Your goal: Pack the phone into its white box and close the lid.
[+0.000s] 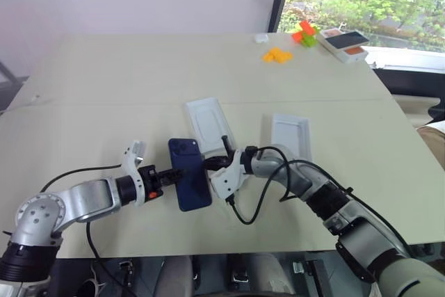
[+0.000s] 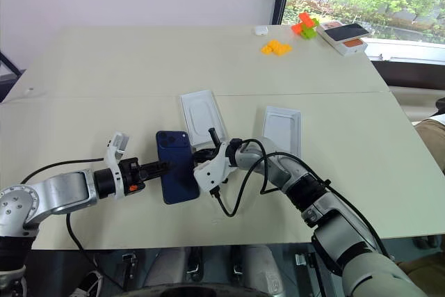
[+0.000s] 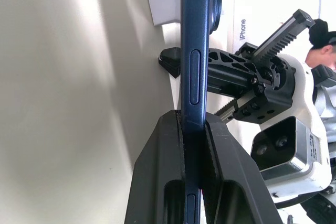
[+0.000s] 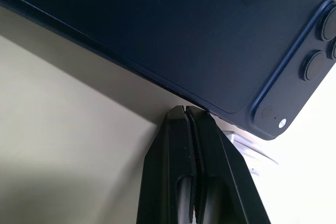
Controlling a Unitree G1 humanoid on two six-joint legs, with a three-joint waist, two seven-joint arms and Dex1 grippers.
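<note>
The dark navy phone (image 1: 191, 175) hangs tilted just above the table, back up, its camera bump at the far corner. My left gripper (image 1: 174, 174) is shut on the phone's left long edge; the left wrist view shows both fingers (image 3: 165, 156) clamping it. My right gripper (image 1: 211, 163) is shut with nothing between its fingers, and its tips (image 4: 186, 111) reach under the phone's right edge. The white box (image 1: 290, 135), with a greyish floor, lies open to the right. Another shallow white piece (image 1: 206, 123) with a rounded recess lies just beyond the phone. I cannot tell whether it is the lid.
At the far right corner stands a box with black and orange on its top (image 1: 345, 43). Beside it lie orange blocks (image 1: 277, 54), red and green blocks (image 1: 304, 33) and a small white object (image 1: 261, 37). The table's front edge (image 1: 208, 248) runs close under both arms.
</note>
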